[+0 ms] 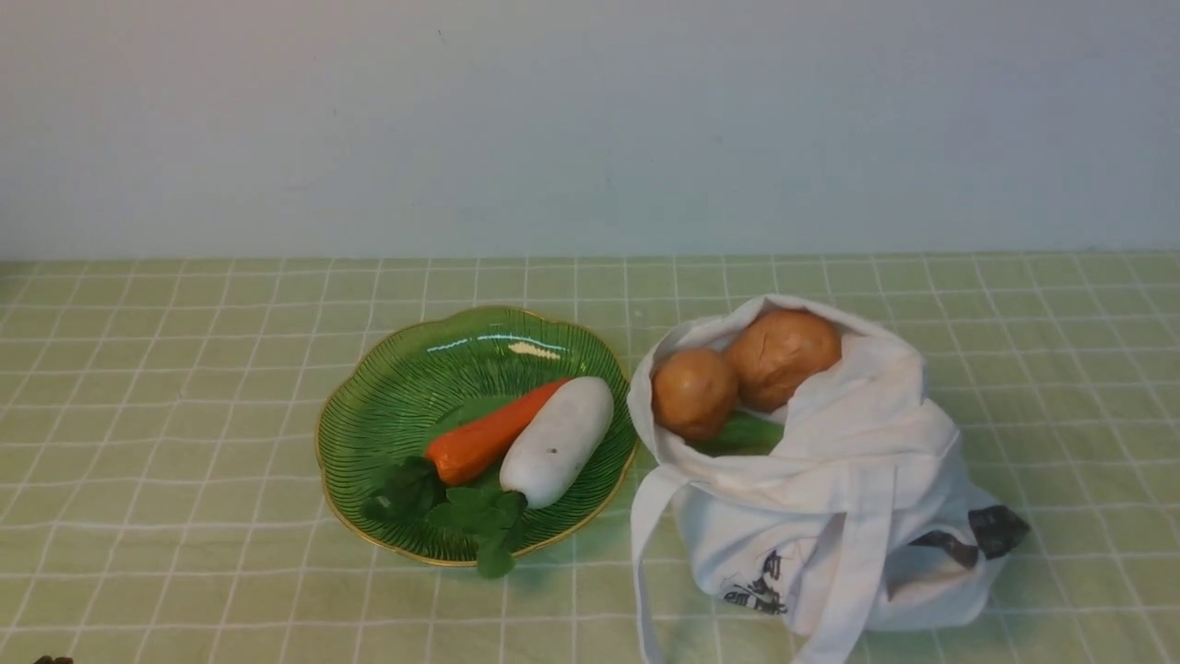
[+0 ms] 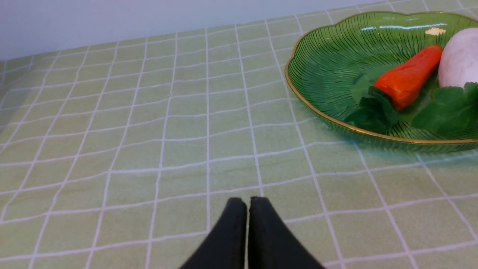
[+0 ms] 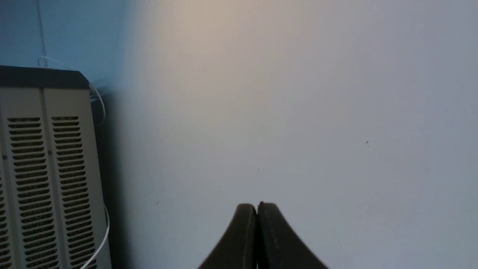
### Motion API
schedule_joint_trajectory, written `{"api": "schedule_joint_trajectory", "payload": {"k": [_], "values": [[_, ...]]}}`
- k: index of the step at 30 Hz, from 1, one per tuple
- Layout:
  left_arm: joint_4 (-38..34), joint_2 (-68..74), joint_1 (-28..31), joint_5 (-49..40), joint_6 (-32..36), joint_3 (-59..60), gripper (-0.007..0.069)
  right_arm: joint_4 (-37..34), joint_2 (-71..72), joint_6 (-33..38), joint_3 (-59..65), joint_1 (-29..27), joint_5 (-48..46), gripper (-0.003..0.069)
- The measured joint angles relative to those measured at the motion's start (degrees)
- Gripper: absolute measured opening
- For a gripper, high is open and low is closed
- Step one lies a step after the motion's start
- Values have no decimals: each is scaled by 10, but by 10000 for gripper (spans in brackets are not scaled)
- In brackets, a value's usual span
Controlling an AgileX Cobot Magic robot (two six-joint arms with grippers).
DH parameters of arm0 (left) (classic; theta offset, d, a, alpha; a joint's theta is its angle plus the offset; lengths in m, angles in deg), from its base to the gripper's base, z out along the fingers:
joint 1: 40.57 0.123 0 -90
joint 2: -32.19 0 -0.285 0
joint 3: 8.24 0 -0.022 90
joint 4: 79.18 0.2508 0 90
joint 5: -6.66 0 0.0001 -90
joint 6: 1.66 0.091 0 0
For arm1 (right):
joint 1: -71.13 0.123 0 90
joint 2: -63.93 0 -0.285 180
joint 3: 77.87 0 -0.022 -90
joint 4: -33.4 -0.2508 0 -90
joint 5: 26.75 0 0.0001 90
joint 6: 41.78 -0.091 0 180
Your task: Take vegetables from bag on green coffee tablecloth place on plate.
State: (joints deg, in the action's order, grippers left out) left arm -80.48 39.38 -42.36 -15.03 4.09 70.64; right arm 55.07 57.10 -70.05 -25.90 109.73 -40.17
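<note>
Pale green checked tablecloth over the whole table, plain whitish wall behind. Left gripper has its black fingers pressed flat together with nothing between them, hanging low over bare cloth on the near left, apart from the plate. Right gripper is squeezed closed and empty too. Its camera only catches wall plus a white vented box, so it's aimed away from the table stuff.

Moving out: the dark green ribbed plate with the wavy gold rim sits left of centre. It already has an orange carrot and a white radish lying side by side, touching, leafy ends toward the near edge. Just right of it, the white cloth bag is slumped open with the left potato and the right potato, both brown, poking out of the mouth and touching each other. There's a bit of green leaf under them, can't tell what it belongs to.

My guess on handling: both look smooth, hard and light, round enough to squirt out of a pinch, so grab across the widest middle from above, the left potato first since it's most exposed. Bag is floppy and its straps trail toward the near side, so it'll likely drag along if a finger snags the rim
</note>
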Motion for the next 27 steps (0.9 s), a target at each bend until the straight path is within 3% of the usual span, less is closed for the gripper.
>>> {"api": "schedule_joint_trajectory", "payload": {"k": [6, 9, 10, 11, 12, 16, 21, 26, 27], "values": [[0, 0, 0, 0, 0, 0, -5, 2, 1, 55, 22, 0, 41, -13], [0, 0, 0, 0, 0, 0, -5, -64, 1, 123, 38, 0, 47, -13], [0, 0, 0, 0, 0, 0, -5, -131, 1, 200, 51, 0, 48, -14], [0, 0, 0, 0, 0, 0, -5, -137, 1, 208, 53, 0, 48, -15], [0, 0, 0, 0, 0, 0, -5, -188, 1, 266, 61, 0, 47, -15], [0, 0, 0, 0, 0, 0, -5, -266, 1, 351, 79, 0, 48, -15], [0, 0, 0, 0, 0, 0, -5, -274, 1, 387, 112, -7, 43, -15], [0, 0, 0, 0, 0, 0, -5, -251, 1, 400, 200, -120, 15, -15], [0, 0, 0, 0, 0, 0, -5, -249, 1, 400, 236, -173, 9, -15]]}}
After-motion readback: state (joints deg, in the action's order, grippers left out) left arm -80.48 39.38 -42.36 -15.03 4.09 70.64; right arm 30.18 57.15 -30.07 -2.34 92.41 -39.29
